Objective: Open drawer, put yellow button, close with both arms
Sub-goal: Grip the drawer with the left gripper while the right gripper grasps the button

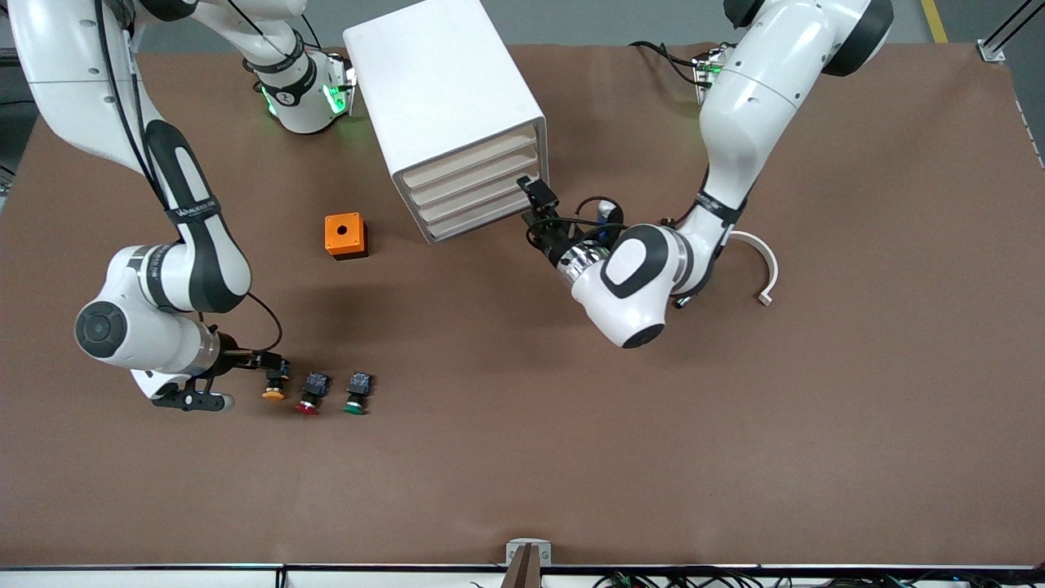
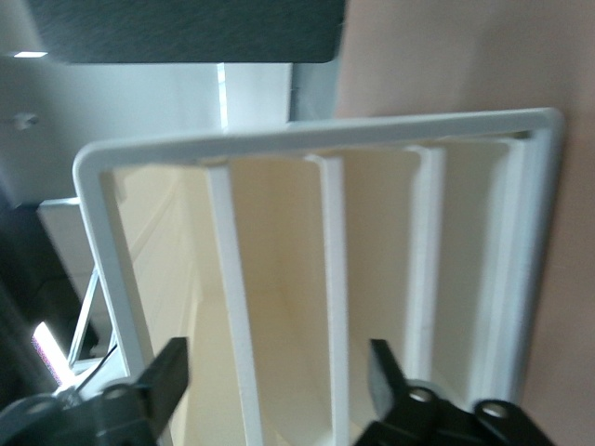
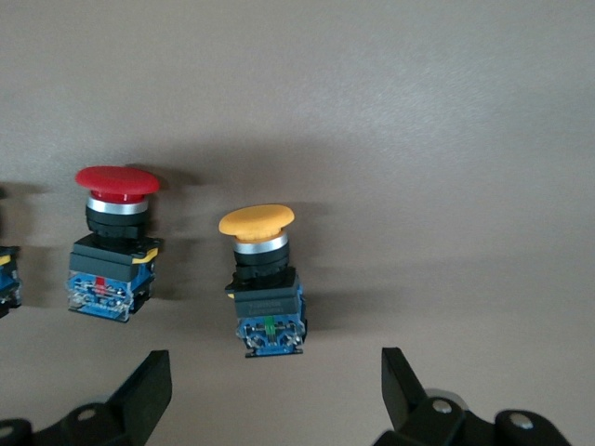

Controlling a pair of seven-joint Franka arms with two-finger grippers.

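The green-capped button (image 1: 357, 391) and the red-capped button (image 1: 311, 393) lie nearest the camera, in a row with the yellow button (image 1: 275, 382), which rests on the table with its cap toward the camera. The right gripper (image 1: 245, 377) hangs just beside that yellow button (image 3: 263, 279) with its fingers spread wide and nothing between them; the red one (image 3: 110, 242) sits close at one side of the pincer's reach. A descent slightly off line could catch the red neighbour or tip the yellow one over, since its round cap lets it roll.

The left gripper (image 1: 535, 196) is at the front of the cabinet (image 1: 447, 106), its fingers (image 2: 167, 376) parted around the slats of the drawer fronts with nothing clamped. The drawer (image 1: 469, 162), the uppermost one, is shut. The risk here is pinching the wrong front, as the four lie tightly stacked, or dragging the light cabinet across the table
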